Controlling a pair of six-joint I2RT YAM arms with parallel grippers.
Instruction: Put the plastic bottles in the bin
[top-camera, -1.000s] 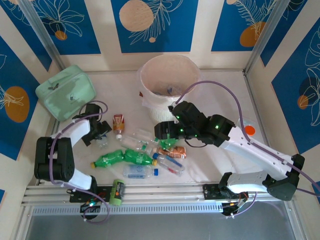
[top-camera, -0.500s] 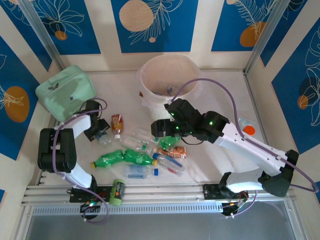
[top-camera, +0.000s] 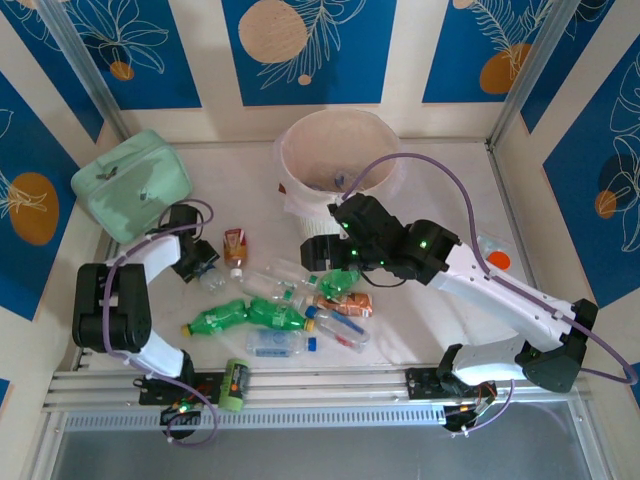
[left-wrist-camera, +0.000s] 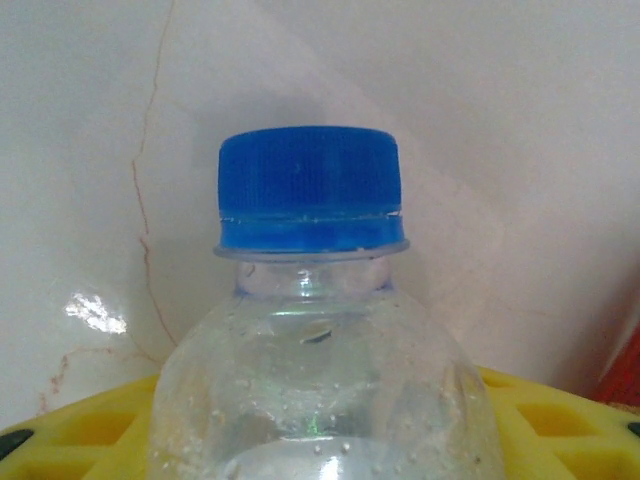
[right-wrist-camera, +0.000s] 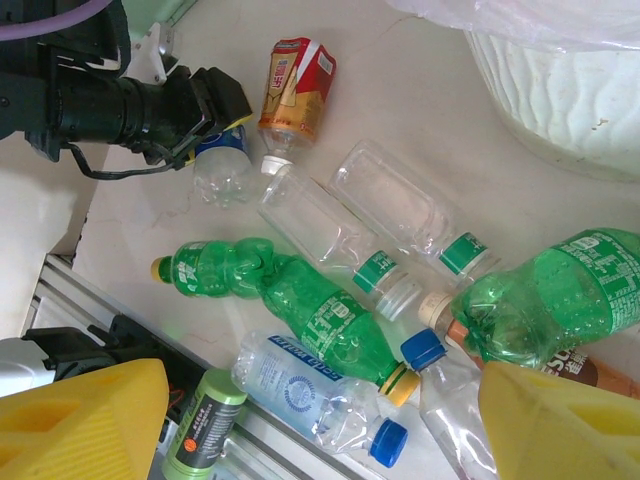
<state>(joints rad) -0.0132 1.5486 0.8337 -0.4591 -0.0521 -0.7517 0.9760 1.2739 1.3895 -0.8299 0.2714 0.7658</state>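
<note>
L gripper (top-camera: 205, 270) straddles clear blue-cap bottle (left-wrist-camera: 310, 330) at left, grip can't tell; R gripper (right-wrist-camera: 320, 420) wide, empty, above bottle pile (top-camera: 295, 310) mid-table; bin (top-camera: 290, 180) far centre.

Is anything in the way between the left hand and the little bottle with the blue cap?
No, nothing that I can see. The left hand is right at the bottle, which sits between its yellow fingers. The brown-labelled bottle lies off to one side, not in between.
</note>
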